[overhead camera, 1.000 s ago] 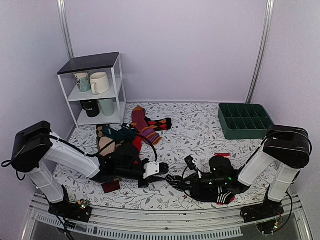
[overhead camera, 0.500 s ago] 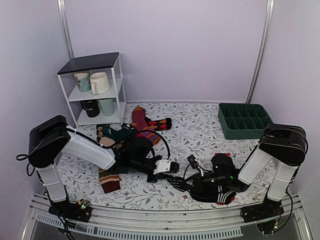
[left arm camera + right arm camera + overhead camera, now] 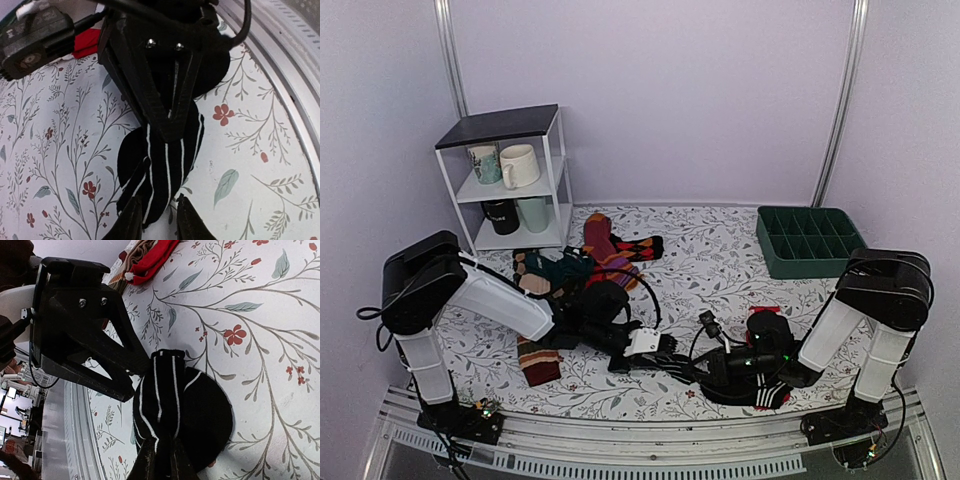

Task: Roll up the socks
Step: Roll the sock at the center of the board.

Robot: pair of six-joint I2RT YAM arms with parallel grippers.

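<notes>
Heap (image 3: pixel 590 262) (misc socks) sits behind held striped sock (image 3: pixel 160 175).

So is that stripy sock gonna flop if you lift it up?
Probably floppy: the stripy sock bends and bunches where it is pinched. It's likely light too, since it's thin knit lying on the tablecloth. It shouldn't roll away by itself, because it looks soft and flat.
</notes>
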